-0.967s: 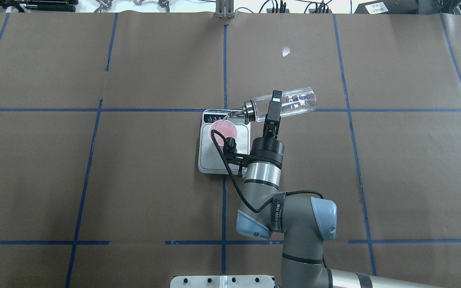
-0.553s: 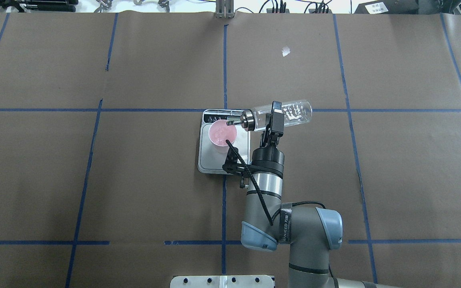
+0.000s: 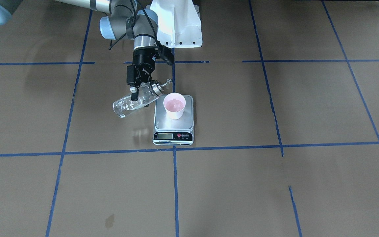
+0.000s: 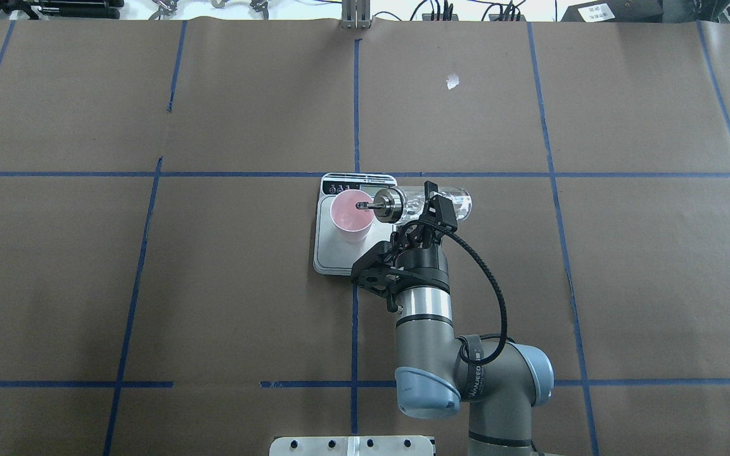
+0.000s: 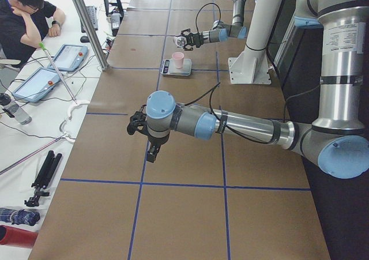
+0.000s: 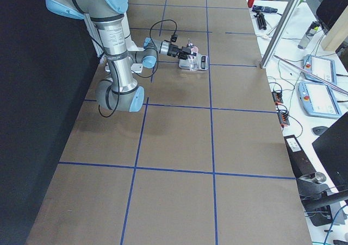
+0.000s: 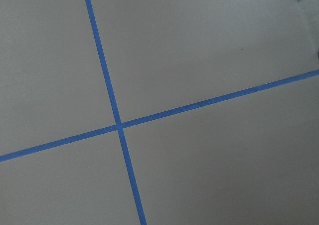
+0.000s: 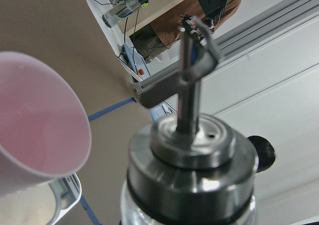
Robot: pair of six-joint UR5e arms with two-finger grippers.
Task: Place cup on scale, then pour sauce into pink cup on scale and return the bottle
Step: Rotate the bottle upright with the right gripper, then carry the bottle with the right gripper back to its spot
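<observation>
— Brown paper crossed with blue tape lines covers the tabletop (image 4: 244,285). Where does everything sit?

— Seen from overhead, the scale (image 4: 339,253) is at centre. The cup (image 4: 352,218) stands upright toward 11 o'clock on its steel platform. The bottle (image 4: 457,199) hangs at the cup's 3 o'clock, tilted, with its thin spout (image 4: 363,204) over the cup's rim.

— What holds it?

— The right arm's jaws, pinching the glass body about mid-length. The left arm's jaws show only in a side view, so I cannot tell whether they are spread or closed.

— How will the bottle handle?

— It's a smooth, hard glass cylinder, so probably slippery and breakable. The weight would shift as the clear sauce runs along it. I'd grip the barrel, not the silver metal cap (image 8: 192,150). How much sauce is inside, I can't make out.

— And the cup?

— Thin-walled, tapered and pale pink. It's likely light enough that a nudge from the spout would tip it. If it must be taken, take it by the wall.
</observation>
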